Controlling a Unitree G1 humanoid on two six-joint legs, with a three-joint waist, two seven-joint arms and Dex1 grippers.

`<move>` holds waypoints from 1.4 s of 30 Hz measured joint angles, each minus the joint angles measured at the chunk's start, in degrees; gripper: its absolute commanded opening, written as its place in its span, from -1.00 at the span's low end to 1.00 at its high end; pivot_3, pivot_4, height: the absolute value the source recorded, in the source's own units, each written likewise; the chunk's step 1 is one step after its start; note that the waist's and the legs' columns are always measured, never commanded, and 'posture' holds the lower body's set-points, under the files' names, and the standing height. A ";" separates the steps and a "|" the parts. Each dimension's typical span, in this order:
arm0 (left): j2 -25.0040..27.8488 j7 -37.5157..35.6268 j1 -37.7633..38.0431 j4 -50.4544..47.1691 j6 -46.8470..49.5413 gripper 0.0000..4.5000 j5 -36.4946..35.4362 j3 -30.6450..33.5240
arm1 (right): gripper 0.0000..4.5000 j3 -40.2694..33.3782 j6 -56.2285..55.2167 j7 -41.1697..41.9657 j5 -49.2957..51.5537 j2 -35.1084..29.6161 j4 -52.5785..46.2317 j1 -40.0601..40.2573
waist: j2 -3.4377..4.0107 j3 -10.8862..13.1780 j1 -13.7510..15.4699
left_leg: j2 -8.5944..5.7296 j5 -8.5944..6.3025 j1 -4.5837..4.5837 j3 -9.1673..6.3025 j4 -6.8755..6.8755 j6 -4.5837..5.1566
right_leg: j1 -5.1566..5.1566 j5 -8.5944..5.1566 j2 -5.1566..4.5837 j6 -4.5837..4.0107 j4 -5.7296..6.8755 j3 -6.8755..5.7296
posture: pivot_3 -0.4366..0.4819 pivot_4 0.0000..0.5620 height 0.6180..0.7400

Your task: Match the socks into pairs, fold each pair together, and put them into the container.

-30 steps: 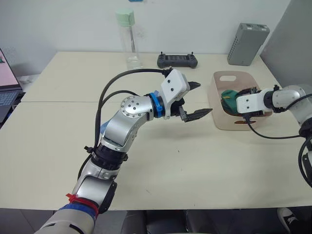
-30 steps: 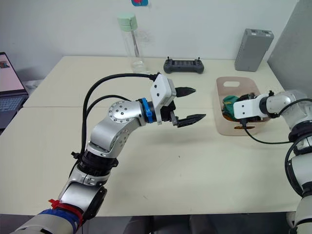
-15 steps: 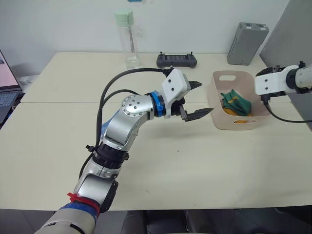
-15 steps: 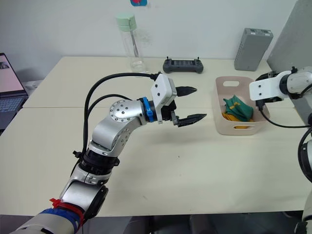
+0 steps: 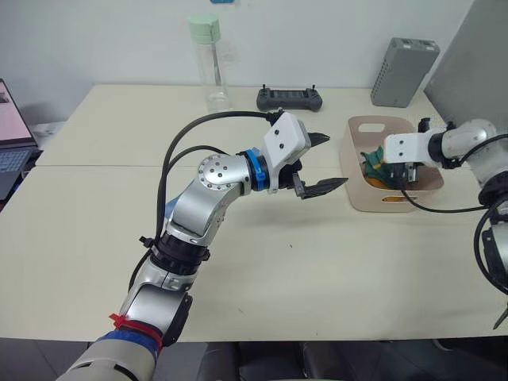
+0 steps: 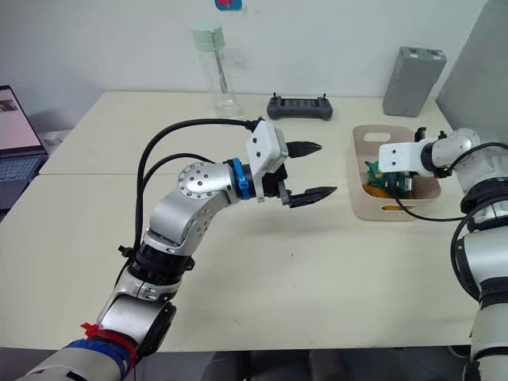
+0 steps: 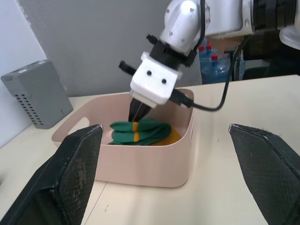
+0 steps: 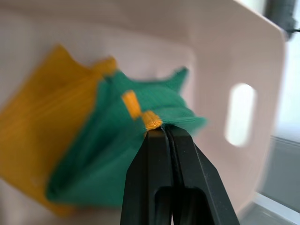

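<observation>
The pale pink container (image 5: 382, 198) stands at the table's right side. Folded dark green socks (image 7: 140, 132) lie in it on top of mustard-yellow socks (image 8: 42, 126). My right gripper (image 8: 161, 131) reaches down into the container (image 7: 140, 164) with its jaws shut tight, the tips touching the edge of the green socks (image 5: 373, 163). My left gripper (image 5: 333, 161) hangs open above the table's middle, pointing at the container from its left, with nothing between its fingers. A sliver of light blue (image 5: 166, 209) shows behind my left forearm.
Along the far edge stand a clear bottle with a green cap (image 5: 208, 59), a black controller (image 5: 289, 99) and a grey ribbed box (image 5: 403, 71). A laptop (image 5: 12, 143) sits at the left edge. A seam runs across the cream table (image 5: 317, 270).
My right gripper, open inside the container a second ago, has now shut there. The left arm has stayed still.
</observation>
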 measured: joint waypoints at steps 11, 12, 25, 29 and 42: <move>2.62 0.08 1.47 -2.32 1.47 1.00 0.08 0.77 | -0.98 -3.77 2.20 -0.16 2.27 -3.02 0.13 -2.25 | 0.04 0.02 0.20 | -0.01 0.00 0.00 -0.06 0.02 0.00 | 0.04 0.00 -0.01 0.00 -0.01 -0.05 | -0.05 -0.47 1.00; 3.00 0.10 1.85 -2.54 1.68 1.00 0.05 1.12 | -0.98 -4.24 2.20 -0.40 2.47 -3.40 -0.09 -2.64 | 0.04 0.02 0.15 | -0.01 0.00 0.00 -0.06 0.02 0.00 | 0.03 0.00 -0.01 0.00 -0.01 -0.04 | -0.05 -0.47 1.00; 9.64 10.72 32.55 -16.03 3.80 1.00 -0.18 16.44 | 0.85 -22.43 49.18 -7.06 37.86 16.52 -68.35 34.05 | 0.15 -0.04 1.12 | -0.03 -0.01 -0.11 -0.72 0.23 0.00 | 0.16 -0.12 0.11 -0.16 0.40 -0.30 | -0.05 -0.47 1.00; 6.54 15.77 44.16 -18.13 0.35 1.00 -0.27 21.72 | 0.98 -20.03 56.39 -14.04 39.37 21.81 -83.95 47.76 | 0.14 -0.04 2.50 | -0.06 -0.02 -0.10 -0.72 0.54 -0.01 | 0.38 -0.18 0.09 -0.04 0.19 -0.27 | -0.05 -0.47 1.00; 0.49 23.01 68.74 -19.34 -12.83 1.00 0.47 30.68 | 0.98 -18.09 52.87 -22.75 37.99 23.54 -92.22 72.72 | -0.22 -0.24 1.66 | 0.03 -0.25 0.01 0.21 0.58 -0.37 | -0.02 -0.31 -0.36 0.05 -0.17 0.13 | -0.05 -0.47 1.00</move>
